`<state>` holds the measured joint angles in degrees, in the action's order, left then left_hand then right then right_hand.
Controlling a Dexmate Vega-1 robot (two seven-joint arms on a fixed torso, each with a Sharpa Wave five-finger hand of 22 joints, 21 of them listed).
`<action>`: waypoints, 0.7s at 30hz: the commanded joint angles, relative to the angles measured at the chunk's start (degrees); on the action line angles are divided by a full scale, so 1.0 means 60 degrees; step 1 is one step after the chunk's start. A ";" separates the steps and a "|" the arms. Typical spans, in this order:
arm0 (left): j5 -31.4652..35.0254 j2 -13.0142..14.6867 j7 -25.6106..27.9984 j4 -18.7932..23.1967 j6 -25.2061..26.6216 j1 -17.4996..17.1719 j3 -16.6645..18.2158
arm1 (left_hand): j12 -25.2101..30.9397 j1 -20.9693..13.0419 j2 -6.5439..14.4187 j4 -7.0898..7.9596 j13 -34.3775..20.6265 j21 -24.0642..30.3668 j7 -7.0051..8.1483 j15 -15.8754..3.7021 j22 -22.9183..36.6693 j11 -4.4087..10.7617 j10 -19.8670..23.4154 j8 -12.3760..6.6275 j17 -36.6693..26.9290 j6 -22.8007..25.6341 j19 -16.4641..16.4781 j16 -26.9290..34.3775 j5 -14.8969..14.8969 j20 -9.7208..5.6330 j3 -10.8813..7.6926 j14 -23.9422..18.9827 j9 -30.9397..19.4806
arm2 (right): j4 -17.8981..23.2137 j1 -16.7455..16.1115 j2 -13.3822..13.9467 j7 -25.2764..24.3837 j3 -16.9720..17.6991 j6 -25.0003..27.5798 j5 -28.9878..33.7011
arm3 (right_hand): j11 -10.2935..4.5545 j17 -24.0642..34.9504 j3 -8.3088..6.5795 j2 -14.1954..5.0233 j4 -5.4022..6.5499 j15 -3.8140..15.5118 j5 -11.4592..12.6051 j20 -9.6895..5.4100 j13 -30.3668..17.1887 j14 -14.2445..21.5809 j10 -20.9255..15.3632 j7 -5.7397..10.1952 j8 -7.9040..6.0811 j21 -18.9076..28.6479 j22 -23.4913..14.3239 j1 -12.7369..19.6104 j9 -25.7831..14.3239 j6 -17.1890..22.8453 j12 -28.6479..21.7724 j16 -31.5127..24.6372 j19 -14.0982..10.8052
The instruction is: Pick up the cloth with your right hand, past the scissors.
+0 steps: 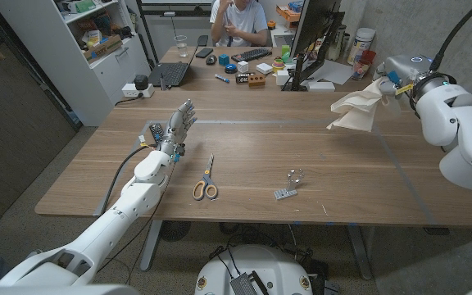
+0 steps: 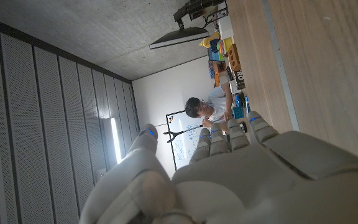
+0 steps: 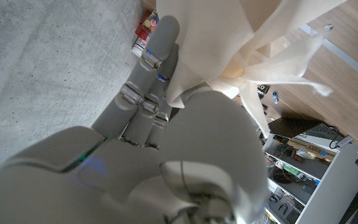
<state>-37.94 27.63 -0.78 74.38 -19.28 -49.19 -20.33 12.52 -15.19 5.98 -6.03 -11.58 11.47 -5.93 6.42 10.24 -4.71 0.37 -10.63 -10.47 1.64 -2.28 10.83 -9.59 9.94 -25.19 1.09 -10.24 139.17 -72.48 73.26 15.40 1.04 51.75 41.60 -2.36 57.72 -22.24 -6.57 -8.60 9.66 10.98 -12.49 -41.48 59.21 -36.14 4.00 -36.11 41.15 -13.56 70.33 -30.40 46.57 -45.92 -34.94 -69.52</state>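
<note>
Nearest, the scissors [image 1: 206,183] lie on the worktop [image 1: 342,176] with their handles toward the robot and blades pointing away. Just beyond and left of the scissors, the left hand [image 1: 178,128] stands with its fingers [image 1: 186,113] spread and holding nothing. Farther off, well to the right of the scissors and beyond them, the right hand [image 1: 397,78] holds the cloth [image 1: 356,110] bunched in its fingers [image 3: 156,50], clear above the worktop, the loose folds hanging down. Judging by this, the cloth is already lifted; what remains is only to keep the grip firm.
</note>
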 commanded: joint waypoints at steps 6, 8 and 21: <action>-0.0078 -0.0026 -0.0174 -0.0079 -0.0061 0.0050 -0.0007 | 0.0034 -0.0024 -0.0008 -0.0039 -0.0024 0.0040 -0.0024 0.0000 0.0046 -0.0014 0.0025 -0.0049 -0.0022 0.0074 0.0041 0.0021 -0.0081 -0.0030 -0.0046 -0.0049 -0.0025 | 0.0296 0.0503 -0.1172 0.1600 0.0796 -0.0630 0.1432 | -0.0631 0.0171 -0.0067 -0.0014 -0.0025 0.0433 -0.0060 0.0000 -0.0295 0.0127 -0.0684 -0.0038 -0.0097 0.0177 -0.0024 -0.0114 -0.0058 0.0062 -0.0041 0.0069 0.0059; -0.0043 -0.0039 -0.0132 -0.0095 -0.0096 0.0050 -0.0007 | 0.0032 -0.0024 -0.0008 -0.0041 -0.0024 0.0039 -0.0032 0.0003 0.0046 -0.0027 0.0022 -0.0050 -0.0022 0.0078 0.0041 0.0023 -0.0081 -0.0029 -0.0048 -0.0054 -0.0025 | 0.0316 0.0515 -0.1263 0.1683 0.0893 -0.0768 0.1489 | -0.0623 0.0198 -0.0068 -0.0010 -0.0014 0.0447 -0.0066 -0.0001 -0.0302 0.0152 -0.0696 -0.0024 -0.0103 0.0206 -0.0020 -0.0138 -0.0070 0.0063 -0.0035 0.0091 0.0071; -0.0038 -0.0009 -0.0148 -0.0066 -0.0043 0.0060 -0.0020 | 0.0032 -0.0024 -0.0008 -0.0055 -0.0024 0.0033 -0.0022 -0.0007 0.0046 -0.0046 0.0034 -0.0050 -0.0022 0.0092 0.0029 0.0022 -0.0082 -0.0024 -0.0056 -0.0057 -0.0025 | 0.0249 0.0540 -0.1606 0.1923 0.0820 -0.1056 0.1992 | -0.0596 0.0372 -0.0108 0.0011 -0.0046 0.0470 -0.0086 -0.0004 -0.0313 0.0219 -0.0741 -0.0055 -0.0104 0.0349 -0.0005 -0.0123 -0.0087 0.0076 0.0013 0.0196 0.0145</action>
<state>-38.31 27.43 -1.59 73.92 -19.67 -48.94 -20.32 12.52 -15.19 5.98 -6.02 -11.58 11.47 -6.14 6.42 10.24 -4.71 0.37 -10.63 -10.38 1.85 -2.05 10.83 -9.59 9.72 -25.20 1.09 -10.24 140.79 -69.82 65.72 25.15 5.61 47.21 51.07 -2.37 59.58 -22.47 -6.55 -8.85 10.06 10.54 -12.49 -42.06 60.00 -36.14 3.97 -36.47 42.81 -13.57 69.73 -30.70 46.59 -45.58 -33.88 -68.70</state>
